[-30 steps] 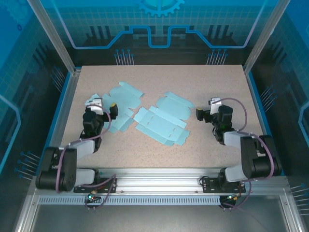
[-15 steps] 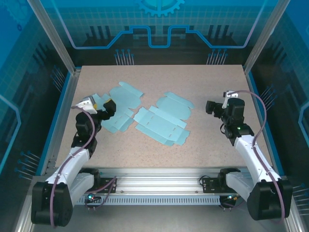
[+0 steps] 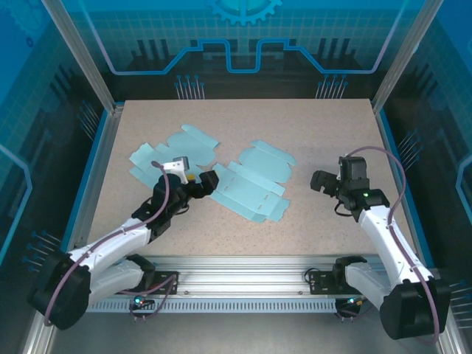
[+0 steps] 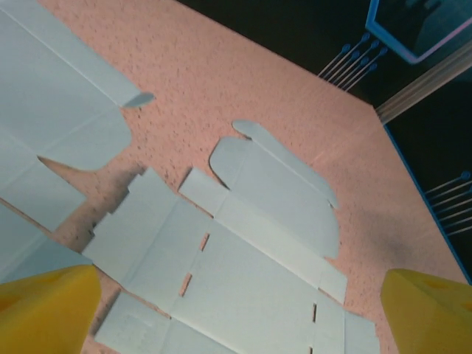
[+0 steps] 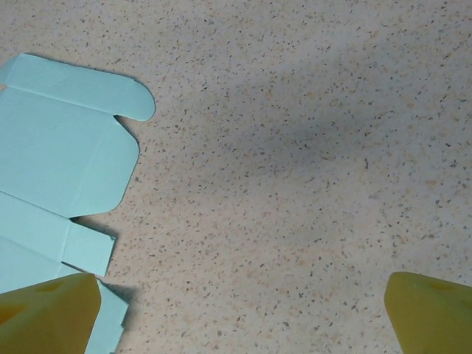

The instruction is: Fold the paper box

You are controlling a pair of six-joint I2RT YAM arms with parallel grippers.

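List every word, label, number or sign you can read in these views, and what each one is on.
No text can be read.
On the right paper blank: plain blue, no print.
On the left paper blank: plain blue, no print.
On the back wall: gear emblem and line pattern, no letters.

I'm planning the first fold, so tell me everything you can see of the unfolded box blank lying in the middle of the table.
The box blank is a pale blue sheet of thin card, die-cut and unfolded, lying flat on the speckled table. It has creased panels, short slits and rounded flaps on its far side. The open left gripper hangs over its left end; contact cannot be told. A second blank lies just left.
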